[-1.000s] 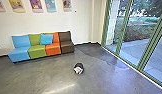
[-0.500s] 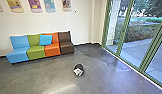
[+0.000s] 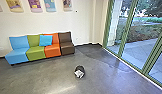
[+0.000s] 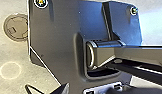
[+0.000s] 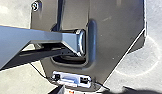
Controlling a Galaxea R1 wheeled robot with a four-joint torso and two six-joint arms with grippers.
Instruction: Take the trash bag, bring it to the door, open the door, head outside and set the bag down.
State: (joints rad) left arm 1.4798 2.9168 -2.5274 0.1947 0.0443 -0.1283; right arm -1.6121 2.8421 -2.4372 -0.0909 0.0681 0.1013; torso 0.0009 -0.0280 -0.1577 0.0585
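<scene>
On the grey floor ahead, the trash bag [image 3: 79,72] is a small dark bundle with a white patch on its near side. It stands apart from the sofa and the glass. Green-framed glass panels [image 3: 139,42] run along the right in the head view; I cannot tell which of them is the door. Dark pointed parts at the picture edge belong to my left gripper [image 4: 63,89] in the left wrist view and my right gripper [image 5: 58,90] in the right wrist view. Nothing held can be made out at either.
A sofa [image 3: 35,52] in blue, green, orange and brown sections stands against the white wall [image 3: 84,22], with a blue cushion [image 3: 45,40] on it. Posters hang above. Beyond the glass lie paving [image 3: 140,53] and planted ground. A round floor cover [image 4: 15,27] lies beside my base.
The head camera has moved a little nearer to the bag, which shows slightly lower in the picture. The glass frames show a bit further right. The bag rests on the floor as before.
</scene>
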